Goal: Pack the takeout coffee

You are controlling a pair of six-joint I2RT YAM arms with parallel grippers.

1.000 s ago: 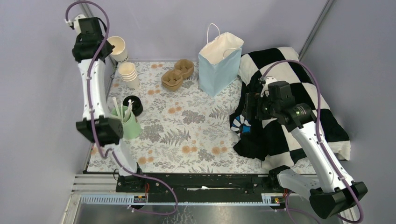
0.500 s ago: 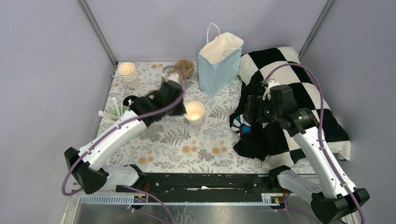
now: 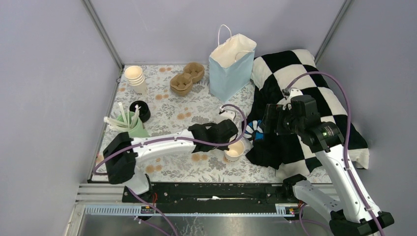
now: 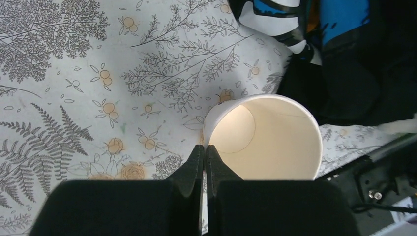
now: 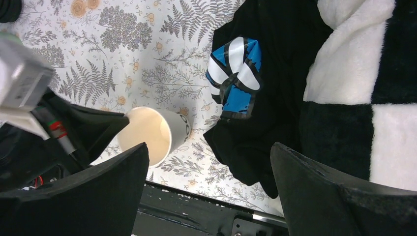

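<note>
Left gripper clamped tight, pinching the wall of lidless white paper cup at rim. Cup sits just ahead of fingertips, tilted, over floral cloth.

Looks empty: likely light, thin-walled, dents easily. Rolled rim is probably the stiffest hold.

Right gripper spread wide, nothing in it. Cup is below, to its left.

Count:
- one cup in hand
- one stack of cream paper cups far off
- one pale blue paper bag
- round black plastic lids, number unclear
</note>
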